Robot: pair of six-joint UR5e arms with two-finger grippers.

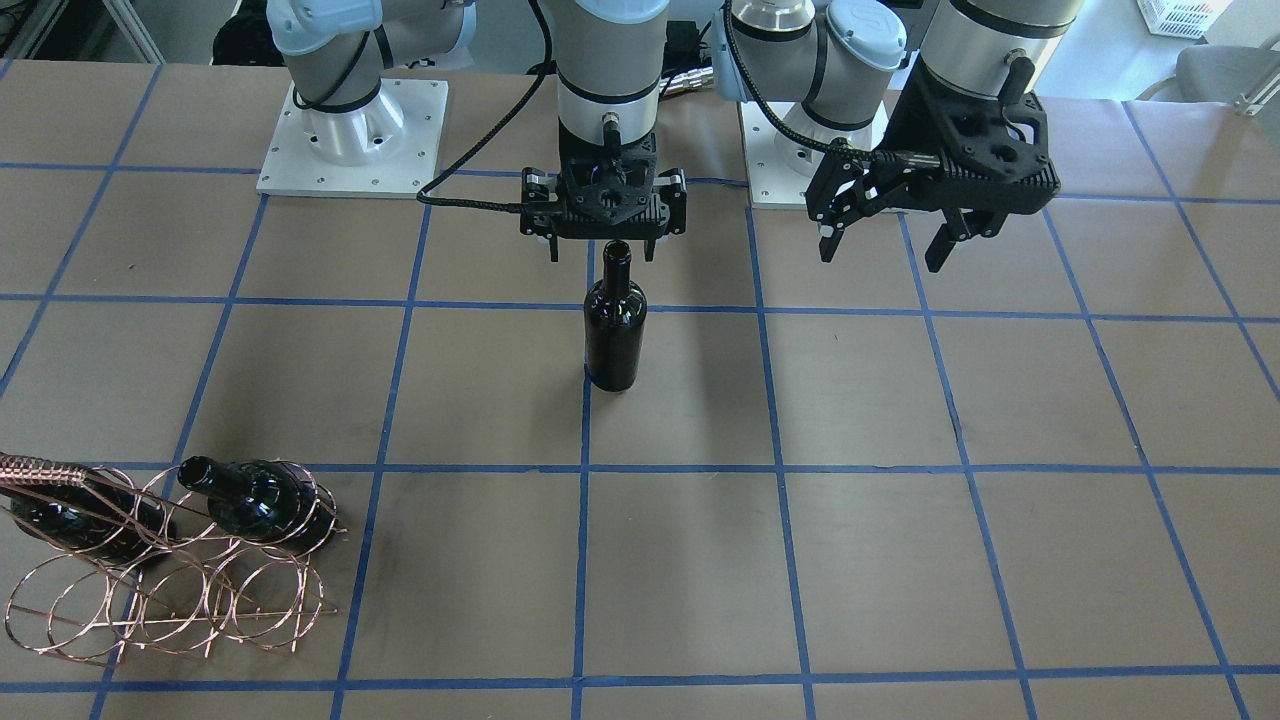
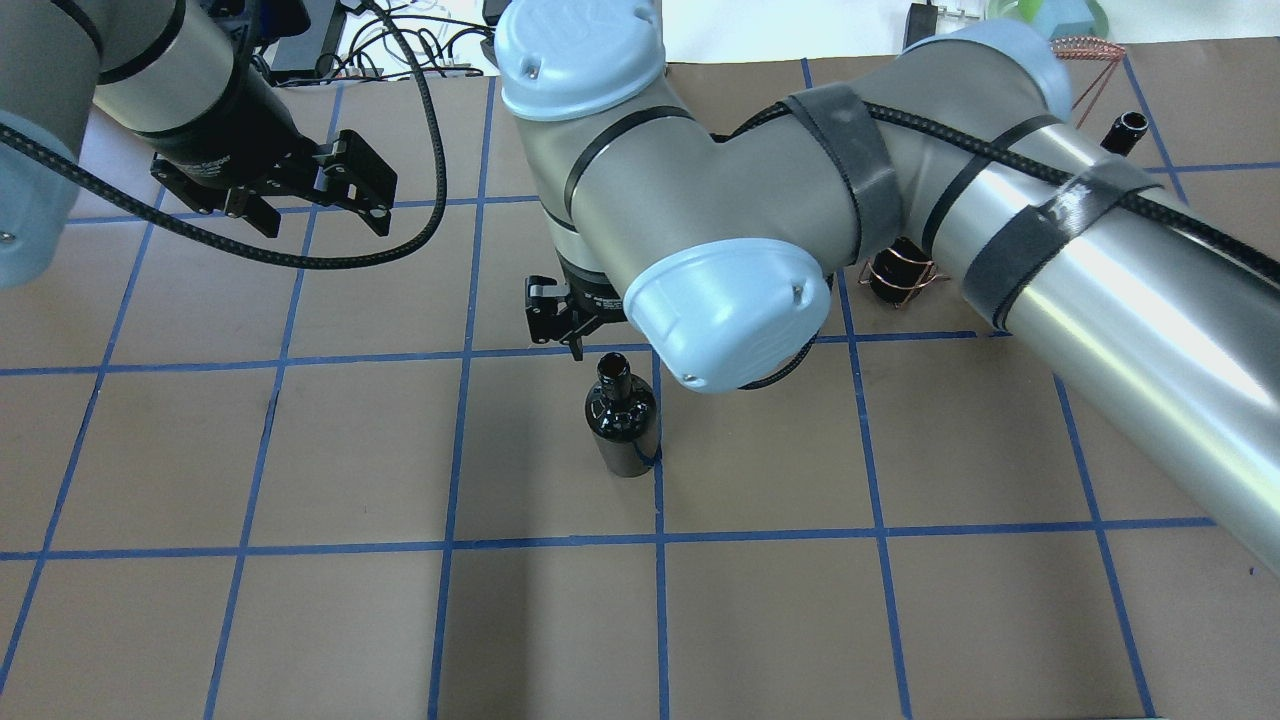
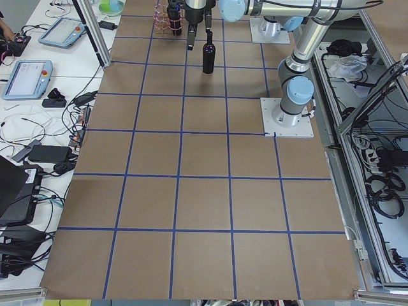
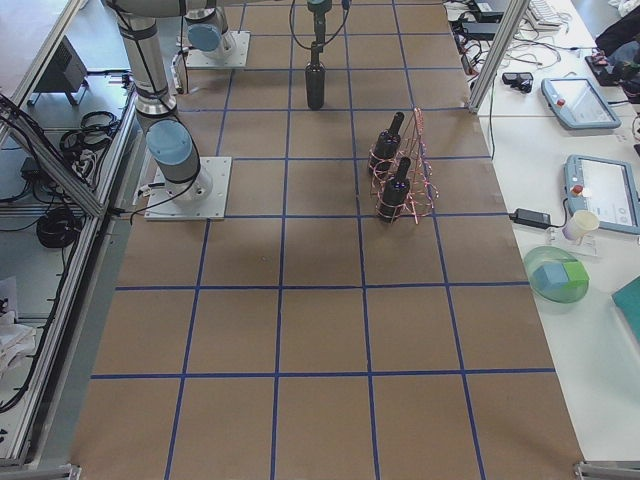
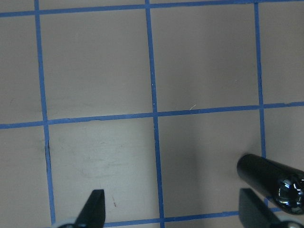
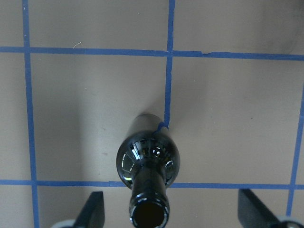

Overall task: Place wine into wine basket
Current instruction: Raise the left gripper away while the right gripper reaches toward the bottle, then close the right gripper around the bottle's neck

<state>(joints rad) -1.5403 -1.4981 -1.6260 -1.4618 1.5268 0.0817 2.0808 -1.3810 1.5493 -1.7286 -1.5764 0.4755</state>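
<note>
A dark glossy wine bottle (image 1: 615, 335) stands upright near the table's middle; it also shows in the overhead view (image 2: 622, 420) and in the right wrist view (image 6: 148, 161). My right gripper (image 1: 604, 250) is open right above it, a finger on each side of the bottle's mouth and clear of the glass. My left gripper (image 1: 882, 258) is open and empty, hanging above bare table beside it. The copper wire wine basket (image 1: 170, 590) lies farther out than the standing bottle, on my right side. It holds two more dark bottles (image 1: 255, 497).
The table is brown paper with a blue tape grid (image 1: 780, 470). Both arm bases (image 1: 350, 140) stand at the robot's edge. In the right exterior view, the basket (image 4: 418, 150) stands close to a side bench with tablets and a cup.
</note>
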